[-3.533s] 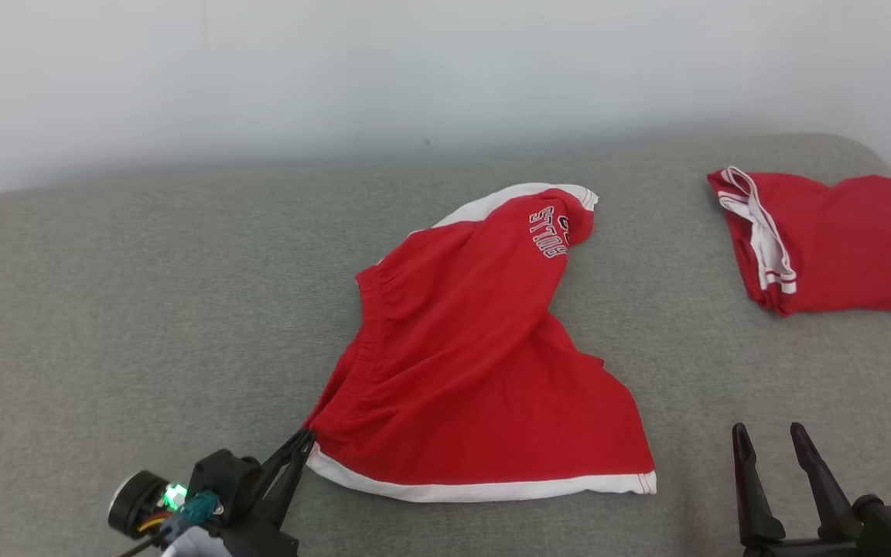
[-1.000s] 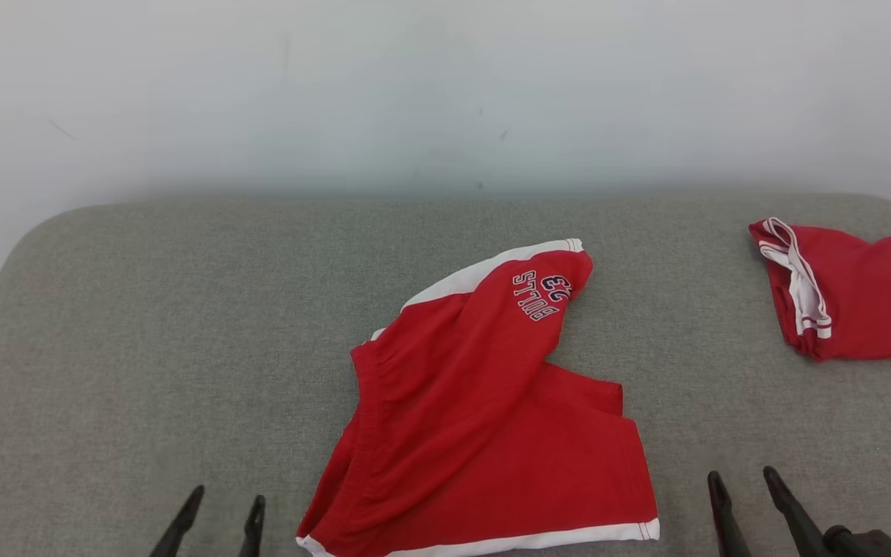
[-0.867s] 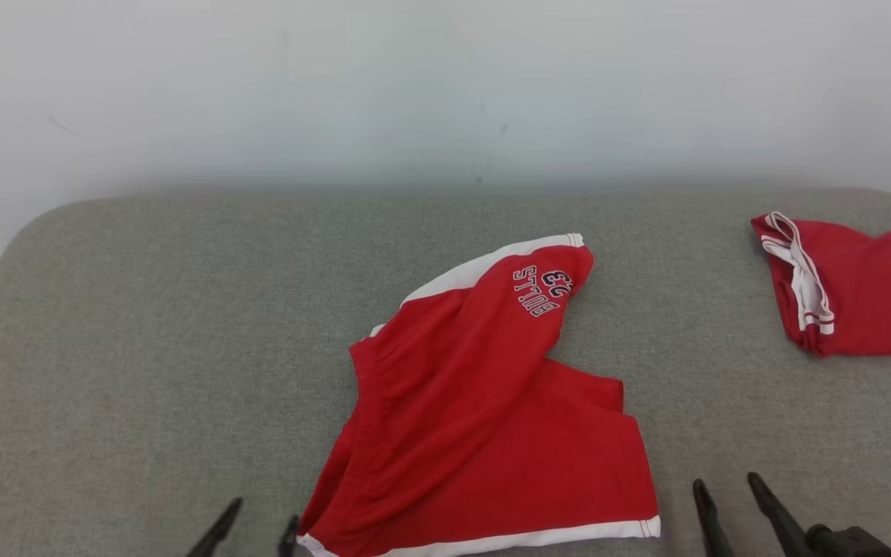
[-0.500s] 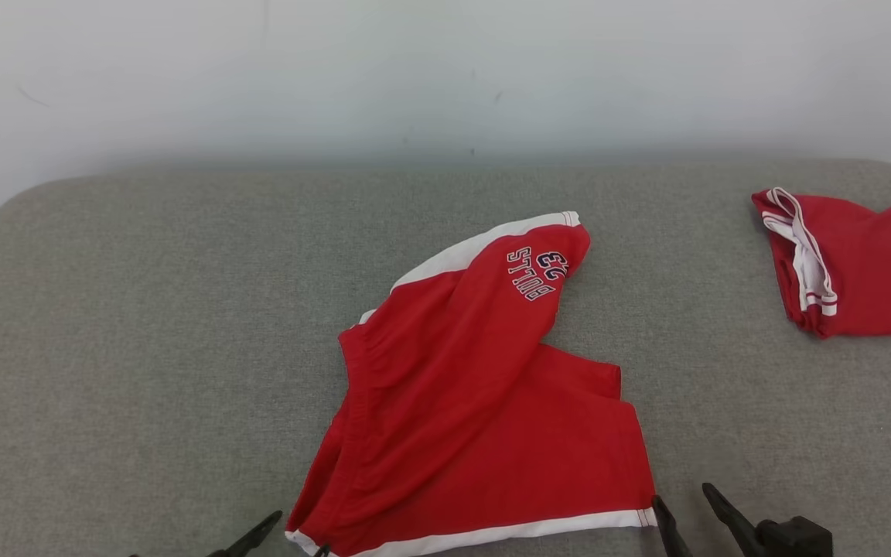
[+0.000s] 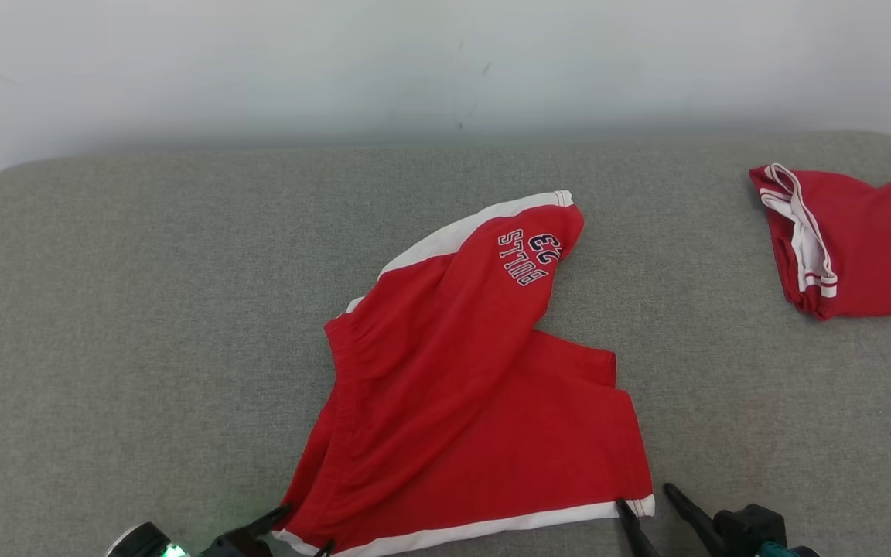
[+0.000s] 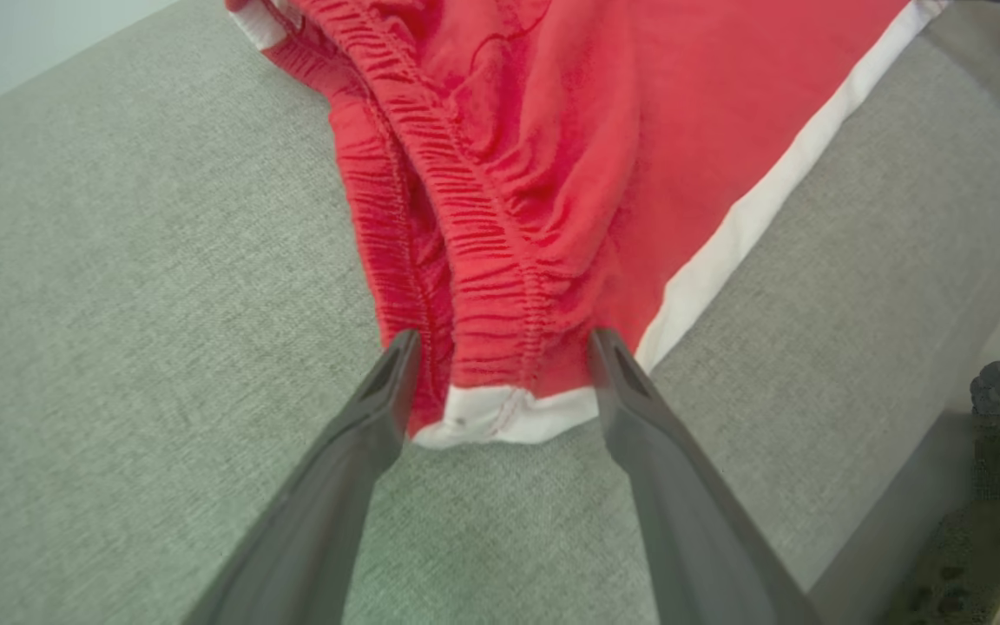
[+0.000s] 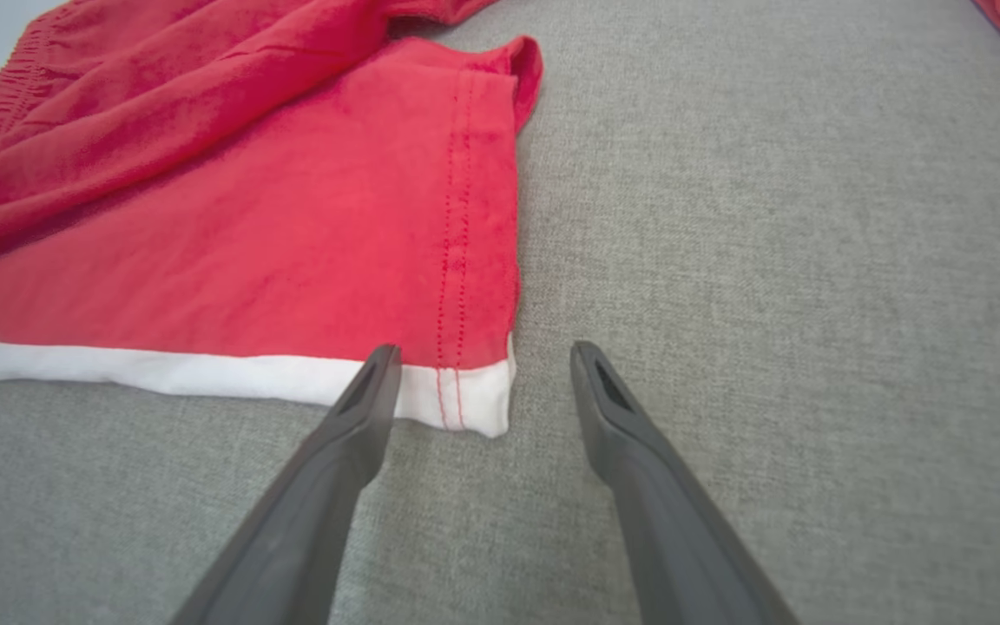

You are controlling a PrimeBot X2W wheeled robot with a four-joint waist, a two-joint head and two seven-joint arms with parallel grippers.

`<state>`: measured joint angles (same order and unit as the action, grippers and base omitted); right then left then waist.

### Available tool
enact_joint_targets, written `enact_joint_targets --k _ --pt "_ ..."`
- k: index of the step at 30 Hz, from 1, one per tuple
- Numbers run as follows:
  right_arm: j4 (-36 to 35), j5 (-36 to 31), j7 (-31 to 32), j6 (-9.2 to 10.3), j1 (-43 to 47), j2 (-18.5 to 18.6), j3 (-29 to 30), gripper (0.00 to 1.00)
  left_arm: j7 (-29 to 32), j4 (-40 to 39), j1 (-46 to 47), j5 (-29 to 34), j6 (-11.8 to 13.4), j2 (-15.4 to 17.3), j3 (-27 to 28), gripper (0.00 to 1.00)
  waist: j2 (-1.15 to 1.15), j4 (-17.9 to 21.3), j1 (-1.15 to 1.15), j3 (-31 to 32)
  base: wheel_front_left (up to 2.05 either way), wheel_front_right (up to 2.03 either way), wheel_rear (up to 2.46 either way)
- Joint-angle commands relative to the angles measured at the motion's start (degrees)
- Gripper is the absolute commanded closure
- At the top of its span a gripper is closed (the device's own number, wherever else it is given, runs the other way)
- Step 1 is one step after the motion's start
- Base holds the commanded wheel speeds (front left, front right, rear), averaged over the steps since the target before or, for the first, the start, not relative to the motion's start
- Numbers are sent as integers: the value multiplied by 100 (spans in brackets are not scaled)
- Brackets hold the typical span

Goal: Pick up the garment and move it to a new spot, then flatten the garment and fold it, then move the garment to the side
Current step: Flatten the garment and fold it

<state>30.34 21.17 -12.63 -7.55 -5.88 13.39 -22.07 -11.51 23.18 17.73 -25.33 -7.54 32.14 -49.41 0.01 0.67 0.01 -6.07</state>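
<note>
left wrist view shows left gripper [image 6: 502, 338] spread astride the red shorts [image 6: 552, 130] at their waistband corner; right gripper [image 7: 484, 347] spread astride the hem corner.

The head camera looks from high on the near side, forward and down, over the grey padded surface [image 5: 105, 309] as far as the white wall [image 5: 260, 62]. The left wrist camera sits low and very close at the near left corner of the red shorts [image 6: 552, 130], facing far and a little right along the left gripper [image 6: 504, 347]. The right wrist camera is equally close at the near right corner, behind the right gripper [image 7: 484, 351]. All three views share the white hem [image 5: 492, 530] of the shorts.
</note>
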Motion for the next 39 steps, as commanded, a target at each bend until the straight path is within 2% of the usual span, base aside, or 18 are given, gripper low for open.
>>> enact_joint_targets --k 1,5,6,7,8,9,17,22,27,33,39 --pt "12 17 -34 17 -50 -13 -5 0 -10 24 54 -69 14 27 -21 0 -1 8 -1 -17 0 0 0" --pt "236 103 -62 17 -214 -59 -150 0 -53 203 195 -240 14 37 -259 0 -1 1 -1 -65 0 0 0" --pt "290 131 -75 17 -246 -75 -184 0 -63 249 216 -287 14 40 -299 23 -1 -2 -1 -75 0 0 0" --pt "354 171 -69 17 -275 -90 -234 10 -88 282 243 -333 14 43 -324 55 -1 -7 -1 -85 0 0 0" --pt "416 209 -72 17 -307 -101 -281 60 -102 324 256 -389 14 48 -356 100 -1 -13 -1 -93 0 0 0" --pt "469 237 -63 17 -333 -117 -334 100 -125 353 272 -435 14 52 -376 100 -1 -18 -1 -97 0 0 0" --pt "284 360 -219 16 -514 -63 -404 100 -329 193 190 -738 45 -72 -140 100 -1 -45 -1 -56 0 0 0" --pt "-241 372 -252 17 -680 71 -158 100 -370 -249 208 -890 94 -102 309 100 -1 -11 -1 -23 0 0 0" --pt "-783 512 -168 17 -1186 328 92 100 -366 -872 643 -1004 136 -90 854 100 -1 44 -1 -120 0 0 0" --pt "-995 943 232 17 -2305 417 288 100 -117 -1082 1845 -1182 70 -150 1205 100 -1 89 -1 -608 0 0 0" --pt "-847 1344 708 17 -4155 384 489 100 410 -932 3759 -1452 8 -239 1409 100 -1 188 -1 -1449 0 0 0"
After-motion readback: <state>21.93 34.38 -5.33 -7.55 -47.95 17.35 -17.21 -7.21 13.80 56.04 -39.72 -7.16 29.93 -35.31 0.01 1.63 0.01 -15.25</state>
